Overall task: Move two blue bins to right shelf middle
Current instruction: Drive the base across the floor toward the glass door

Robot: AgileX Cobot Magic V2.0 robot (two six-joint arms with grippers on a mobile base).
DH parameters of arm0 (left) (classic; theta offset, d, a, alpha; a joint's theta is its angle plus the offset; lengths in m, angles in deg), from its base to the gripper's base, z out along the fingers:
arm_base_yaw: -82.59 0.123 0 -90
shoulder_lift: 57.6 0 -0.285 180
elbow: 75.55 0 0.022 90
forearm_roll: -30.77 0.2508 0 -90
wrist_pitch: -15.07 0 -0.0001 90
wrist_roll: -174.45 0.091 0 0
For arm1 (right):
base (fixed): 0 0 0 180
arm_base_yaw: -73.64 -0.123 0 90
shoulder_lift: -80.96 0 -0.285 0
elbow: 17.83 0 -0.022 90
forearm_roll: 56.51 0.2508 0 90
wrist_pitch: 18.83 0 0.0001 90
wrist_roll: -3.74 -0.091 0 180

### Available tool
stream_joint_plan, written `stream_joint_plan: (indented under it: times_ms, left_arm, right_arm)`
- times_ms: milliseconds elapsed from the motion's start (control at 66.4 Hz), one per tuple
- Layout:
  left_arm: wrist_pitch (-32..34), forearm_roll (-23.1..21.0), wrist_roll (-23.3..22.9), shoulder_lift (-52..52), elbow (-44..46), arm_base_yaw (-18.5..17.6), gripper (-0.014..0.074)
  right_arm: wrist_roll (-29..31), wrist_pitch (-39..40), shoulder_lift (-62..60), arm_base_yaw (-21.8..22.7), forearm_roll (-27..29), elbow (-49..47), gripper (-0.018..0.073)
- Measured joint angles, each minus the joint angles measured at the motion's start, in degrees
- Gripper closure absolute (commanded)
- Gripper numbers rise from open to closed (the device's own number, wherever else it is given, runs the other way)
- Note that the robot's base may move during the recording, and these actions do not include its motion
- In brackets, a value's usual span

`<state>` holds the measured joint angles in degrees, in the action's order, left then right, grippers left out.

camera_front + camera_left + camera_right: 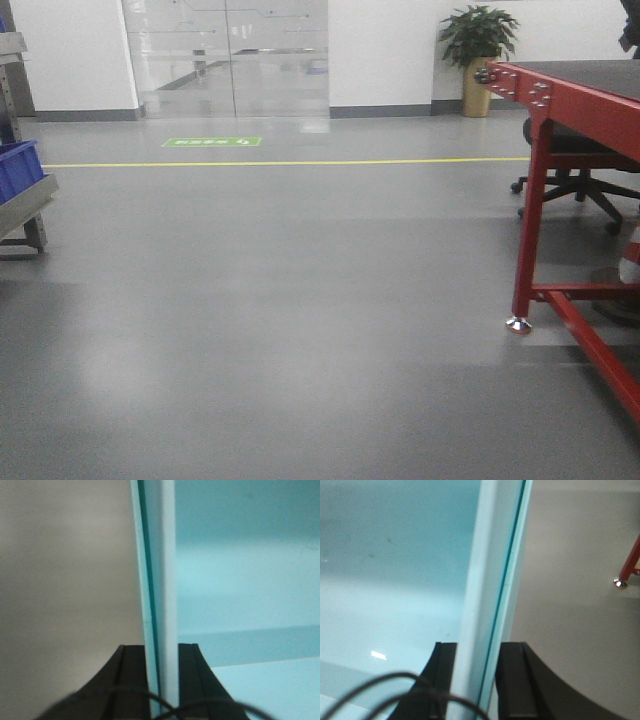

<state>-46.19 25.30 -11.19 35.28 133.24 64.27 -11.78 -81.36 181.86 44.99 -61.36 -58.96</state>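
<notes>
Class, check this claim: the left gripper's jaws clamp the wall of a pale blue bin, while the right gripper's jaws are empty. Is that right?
Not quite. The right gripper is not empty: the right wrist view shows its jaws also clamping a pale blue bin wall. The left gripper does clamp one, as stated.

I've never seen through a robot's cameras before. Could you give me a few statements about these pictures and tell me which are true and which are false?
The left hand grips the wall of a pale blue bin. True.
The right hand holds nothing. False: it also grips a pale blue wall.
A potted plant stands by the far wall. True.
The table at the right has green legs. False: its frame is red.
</notes>
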Motion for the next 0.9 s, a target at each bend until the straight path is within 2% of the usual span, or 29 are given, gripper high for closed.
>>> stream_joint_plan:
  times_ms: [904]
  left_arm:
    - [0.0, 0.0, 0.0, 0.0, 0.0, 0.0, 0.0707]
  right_arm:
    - [0.0, 0.0, 0.0, 0.0, 0.0, 0.0, 0.0712]
